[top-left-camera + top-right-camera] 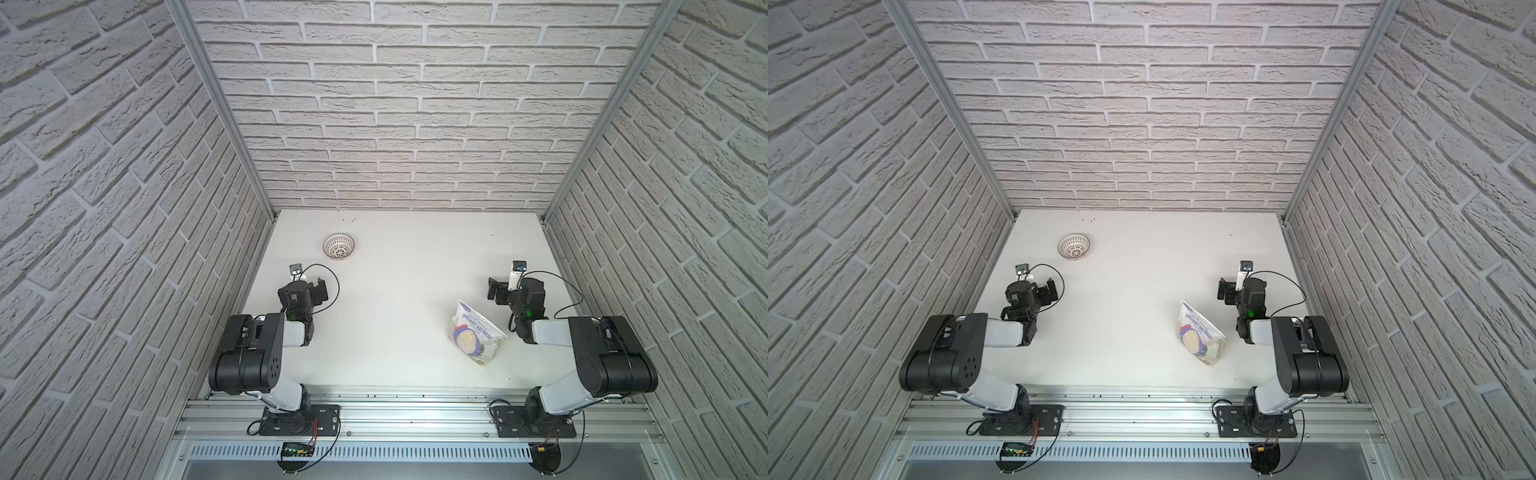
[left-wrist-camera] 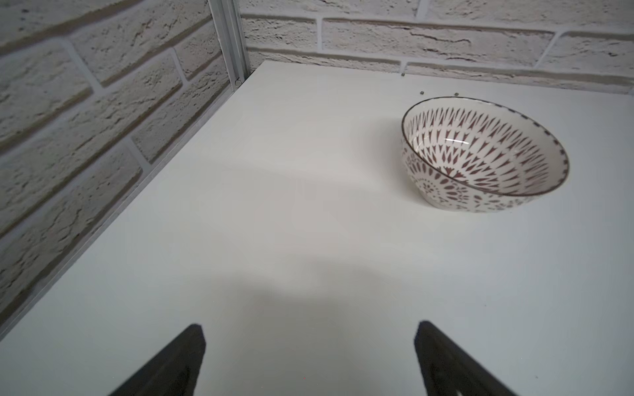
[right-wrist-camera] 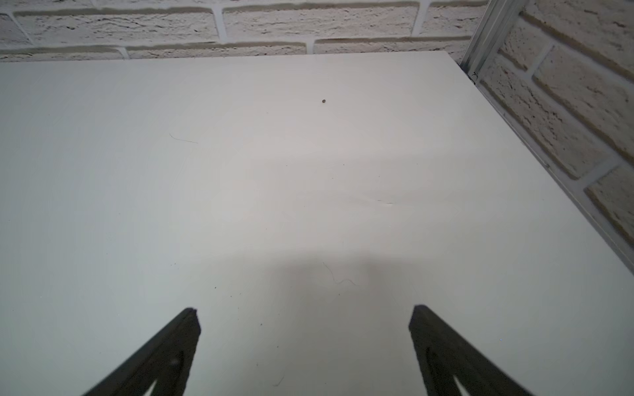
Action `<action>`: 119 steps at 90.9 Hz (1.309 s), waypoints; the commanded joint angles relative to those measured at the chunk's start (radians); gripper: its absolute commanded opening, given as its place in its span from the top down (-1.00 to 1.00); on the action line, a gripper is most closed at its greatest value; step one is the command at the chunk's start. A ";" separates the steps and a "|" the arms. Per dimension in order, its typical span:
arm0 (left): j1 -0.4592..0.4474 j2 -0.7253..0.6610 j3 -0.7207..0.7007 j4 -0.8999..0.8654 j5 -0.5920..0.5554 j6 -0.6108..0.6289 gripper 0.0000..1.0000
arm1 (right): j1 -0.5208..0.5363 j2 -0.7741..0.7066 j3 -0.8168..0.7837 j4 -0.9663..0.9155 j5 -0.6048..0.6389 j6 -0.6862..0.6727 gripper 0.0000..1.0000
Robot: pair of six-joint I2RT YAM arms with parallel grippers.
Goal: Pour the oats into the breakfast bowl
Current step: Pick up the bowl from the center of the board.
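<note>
Left wrist view shows one breakfast bowl [image 2: 507,151] standing upright on the white worktop [image 2: 274,205]. It is white with dark pointy marks and a dark rim, and it is empty. Three tiny dark specks [image 2: 421,92] lie behind it, near the brick wall [image 2: 446,41]. The left pincer [image 2: 310,327] is spread wide and holds nothing. The right pincer [image 3: 304,310] is spread wide too and holds nothing.

Both top views show two arms, the left arm [image 1: 266,349] and the right arm [image 1: 598,357], and one oats pouch [image 1: 473,334]. The pouch lies on the worktop near the right arm, well apart from the bowl. Nothing touches it. It reads "INSTANT OATMEAL".
</note>
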 commanded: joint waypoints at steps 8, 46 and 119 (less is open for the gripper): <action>0.003 0.000 0.015 0.045 0.011 0.008 -0.96 | -0.004 -0.007 0.012 0.027 -0.003 -0.003 -0.98; 0.003 -0.001 0.016 0.044 0.012 0.008 -0.97 | -0.005 -0.007 0.014 0.026 -0.003 -0.002 -0.98; -0.009 -0.150 0.767 -1.297 -0.068 -0.547 -0.94 | -0.015 -0.438 0.332 -1.132 0.436 0.572 -0.98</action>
